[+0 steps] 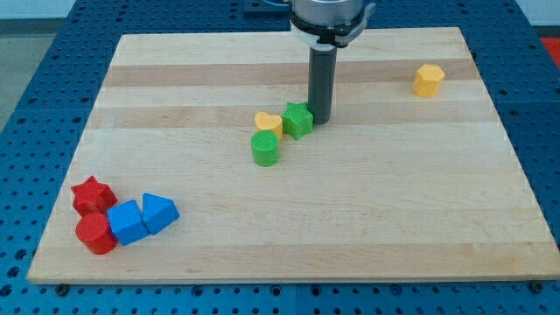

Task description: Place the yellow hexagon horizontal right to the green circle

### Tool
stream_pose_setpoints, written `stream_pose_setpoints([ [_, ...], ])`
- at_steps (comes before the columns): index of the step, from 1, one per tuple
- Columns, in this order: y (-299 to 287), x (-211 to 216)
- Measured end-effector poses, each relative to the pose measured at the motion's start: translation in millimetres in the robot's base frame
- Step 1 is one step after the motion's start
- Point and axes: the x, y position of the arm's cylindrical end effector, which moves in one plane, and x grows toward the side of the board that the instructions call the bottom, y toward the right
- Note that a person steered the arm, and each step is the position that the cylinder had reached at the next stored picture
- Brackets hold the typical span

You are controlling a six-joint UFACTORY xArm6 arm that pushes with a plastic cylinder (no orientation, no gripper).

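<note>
The yellow hexagon (429, 80) sits near the view's top right of the wooden board, far from the other blocks. The green circle (265, 148) stands near the board's middle. A yellow heart (268, 123) touches it from above, and a green star (297, 120) sits just right of the heart. My tip (320, 119) rests on the board right against the green star's right side, well left of the yellow hexagon and up-right of the green circle.
A cluster at the view's bottom left holds a red star (91, 194), a red circle (94, 234), a blue cube (127, 222) and a blue triangular block (158, 213). The wooden board (394, 210) lies on a blue perforated table.
</note>
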Motion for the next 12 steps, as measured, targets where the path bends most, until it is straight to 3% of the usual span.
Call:
stream_pose_setpoints([
  [1,27,-4],
  [3,165,-5],
  [4,246,-30],
  [5,296,-86],
  [6,260,-114],
  [8,223,-102],
  [12,163,-33],
])
